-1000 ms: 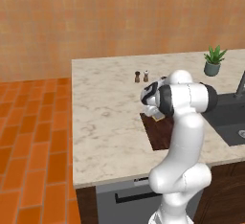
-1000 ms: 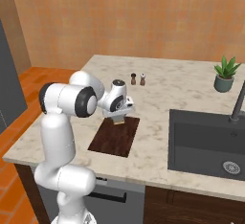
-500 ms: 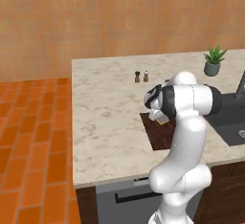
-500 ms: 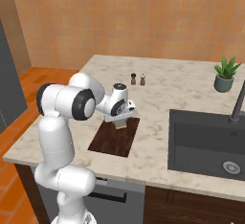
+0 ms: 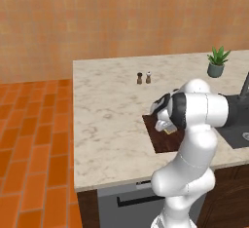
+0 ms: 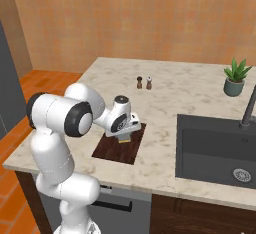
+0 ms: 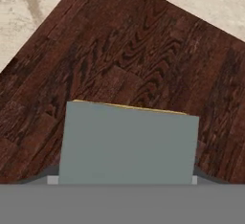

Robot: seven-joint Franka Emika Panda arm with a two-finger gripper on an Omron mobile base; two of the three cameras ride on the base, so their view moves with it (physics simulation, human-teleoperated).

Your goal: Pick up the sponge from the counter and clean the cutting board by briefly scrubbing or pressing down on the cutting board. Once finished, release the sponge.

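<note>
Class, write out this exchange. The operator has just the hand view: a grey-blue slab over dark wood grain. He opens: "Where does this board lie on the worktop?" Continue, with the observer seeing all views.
Observer: The dark brown wooden cutting board lies near the front edge of the beige marble counter, left of the dark grey sink basin.
Operator: Anything behind it?
Observer: Two small shakers stand further back.
Operator: Where over the board is my slab?
Observer: The end effector holds the grey-blue and yellow sponge over the board's middle.
</note>
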